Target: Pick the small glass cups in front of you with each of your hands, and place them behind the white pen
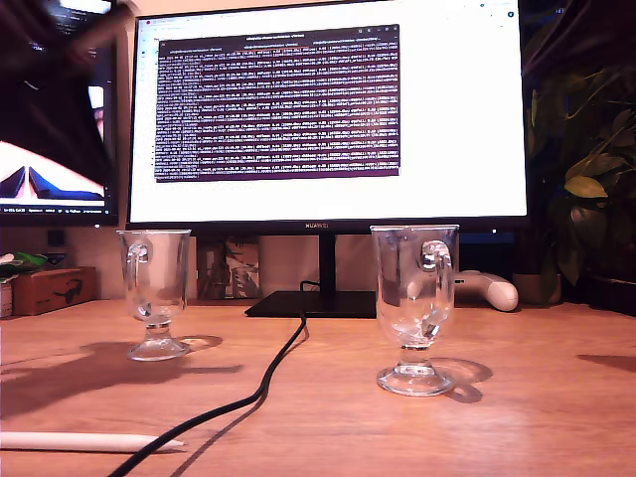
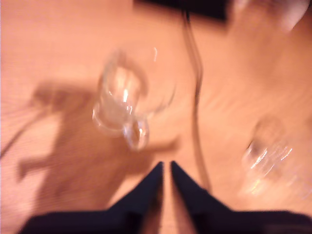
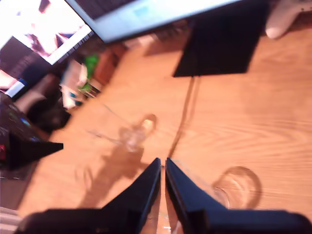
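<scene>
My first end effector (image 2: 165, 165) and my second end effector (image 3: 162, 163) are both hovering above the counter (image 1: 537, 397) with fingers nearly pinched together, carrying nothing. The 2 glass cups (image 1: 156, 293) (image 1: 414, 308) are standing upright beyond the white pen (image 1: 89, 441), which is lying near the exterior view's lower left, so placement looks finished.

Clear glossy glass cups (image 1: 412, 288), wood-grain desk (image 1: 537, 397)
</scene>
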Available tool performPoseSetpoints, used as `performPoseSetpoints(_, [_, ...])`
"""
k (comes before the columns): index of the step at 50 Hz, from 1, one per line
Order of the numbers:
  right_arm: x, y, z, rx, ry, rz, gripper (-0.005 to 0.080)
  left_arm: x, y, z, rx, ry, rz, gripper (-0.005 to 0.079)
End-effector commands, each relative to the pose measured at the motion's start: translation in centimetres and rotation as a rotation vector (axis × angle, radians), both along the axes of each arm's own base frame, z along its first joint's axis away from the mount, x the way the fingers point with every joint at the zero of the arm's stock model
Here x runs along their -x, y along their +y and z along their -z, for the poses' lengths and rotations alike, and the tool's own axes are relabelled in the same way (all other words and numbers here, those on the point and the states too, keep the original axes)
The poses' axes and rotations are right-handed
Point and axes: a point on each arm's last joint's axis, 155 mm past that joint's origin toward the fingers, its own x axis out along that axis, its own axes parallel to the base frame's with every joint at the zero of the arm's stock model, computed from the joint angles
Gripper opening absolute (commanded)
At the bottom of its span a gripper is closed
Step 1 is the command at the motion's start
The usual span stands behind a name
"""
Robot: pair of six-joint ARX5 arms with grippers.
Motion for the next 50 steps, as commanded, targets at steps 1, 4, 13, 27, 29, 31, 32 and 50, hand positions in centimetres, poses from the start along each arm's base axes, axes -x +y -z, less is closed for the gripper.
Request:
performPoseSetpoints(1, [-0.1, 0.6, -0.7, 0.018, -0.033, -0.029, -0.0013, -0.3, -0.9, 0.1, -0.022, 0.008, 0.036, 0.0239])
performPoseSetpoints(4, [0.0, 0.9, -0.3, 0.031, -0.03, -0.044, -0.0013, -0.6, -1.3, 0.6, -0.045, 0.024, 0.042, 0.0247])
performPoseSetpoints(13, [0.0, 1.3, 0.0, 0.042, -0.025, -0.049, -0.0013, -1.5, -1.5, 1.8, -0.107, 0.042, 0.035, 0.0259])
performPoseSetpoints(27, [0.3, 1.8, -0.1, 0.041, -0.027, -0.068, -0.0013, -1.8, -0.3, 3.9, -0.2, 0.08, 0.017, 0.0371])
performPoseSetpoints(29, [0.3, 1.9, -0.1, 0.041, -0.029, -0.07, -0.0013, -1.9, -0.3, 4.0, -0.201, 0.08, 0.017, 0.0372])
performPoseSetpoints(31, [0.4, 1.9, -0.1, 0.041, -0.029, -0.072, -0.0013, -2.1, -0.4, 4.2, -0.2, 0.079, 0.017, 0.0372])
performPoseSetpoints(32, [0.4, 1.9, -0.1, 0.041, -0.029, -0.072, -0.0013, -2.1, -0.5, 4.3, -0.2, 0.08, 0.017, 0.0372])
performPoseSetpoints(50, [0.6, 2.1, 0.1, 0.037, -0.009, -0.076, -0.0013, -3.0, -0.9, 6.1, -0.208, 0.098, 0.019, 0.0372])
